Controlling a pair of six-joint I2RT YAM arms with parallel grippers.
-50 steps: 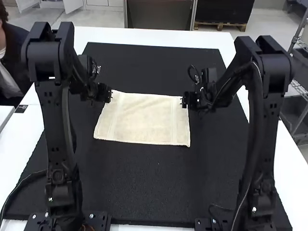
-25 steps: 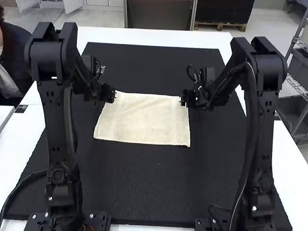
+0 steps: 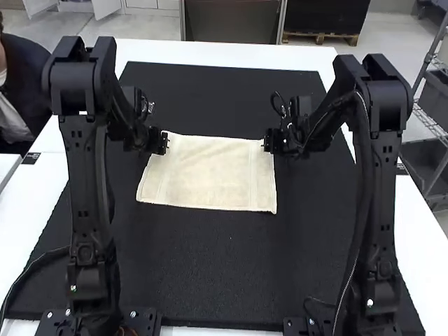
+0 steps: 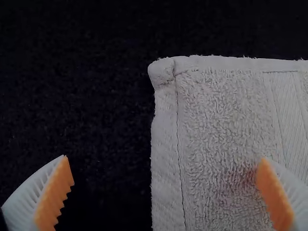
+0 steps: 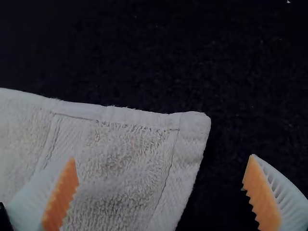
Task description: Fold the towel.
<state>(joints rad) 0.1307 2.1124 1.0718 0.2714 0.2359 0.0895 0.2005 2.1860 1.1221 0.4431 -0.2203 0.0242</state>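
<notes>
Towel: we see the cream towel (image 3: 210,175) lying flat and smooth on the black mat (image 3: 210,273), as a four-sided shape wider at our near edge than at the far one.
Mat: it lies under the towel, on the white table (image 3: 231,52).
Left gripper: we have it (image 3: 166,142) at the towel's 10 o'clock corner; from it, the body of the towel lies toward 4 o'clock.
Left fingers: in the left wrist view they stand wide apart, grasping nothing, one over mat and the other (image 4: 273,192) over terry, with the hemmed side running between them.
Right gripper: we have it (image 3: 267,143) by the 2 o'clock corner, the body of the towel toward 8 o'clock from it.
Right fingers: these also stand well parted and hold nothing, one (image 5: 61,195) over cloth, its mate over mat; the hemmed side passes between them.
Contact: we cannot tell whether any fingertip touches the cloth.
</notes>
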